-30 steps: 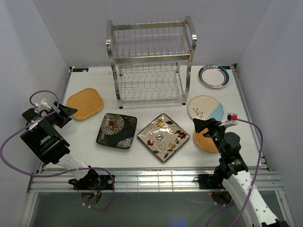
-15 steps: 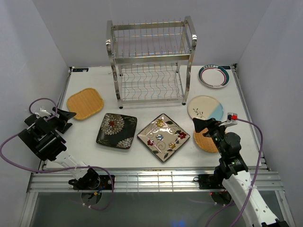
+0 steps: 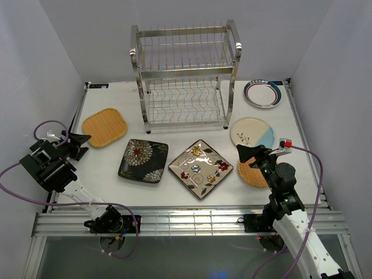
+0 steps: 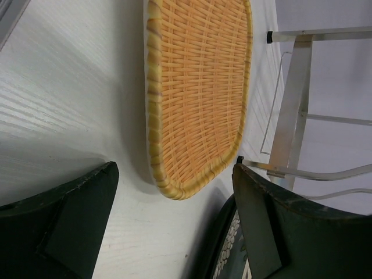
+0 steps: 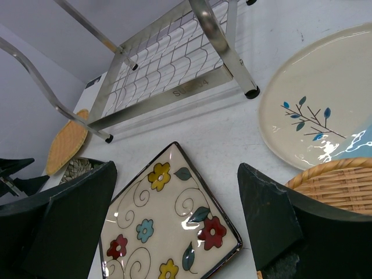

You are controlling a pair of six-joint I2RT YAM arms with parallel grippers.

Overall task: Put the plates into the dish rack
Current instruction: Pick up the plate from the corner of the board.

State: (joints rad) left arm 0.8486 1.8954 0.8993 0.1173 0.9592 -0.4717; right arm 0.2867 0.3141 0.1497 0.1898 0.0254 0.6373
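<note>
The left fingers (image 4: 64, 226) and right fingers (image 5: 58, 232) stand spread wide, gripping nothing.

The dish rack (image 3: 185, 75) stands at the back of the worktop (image 3: 174, 195). Before it lie two square plates (image 3: 143, 160) (image 3: 201, 168) side by side, with a woven plate (image 3: 104, 127) to their left. To the right lie two round plates (image 3: 263, 93) (image 3: 252, 132), and a second woven plate (image 3: 250, 174) lies before them.
</note>
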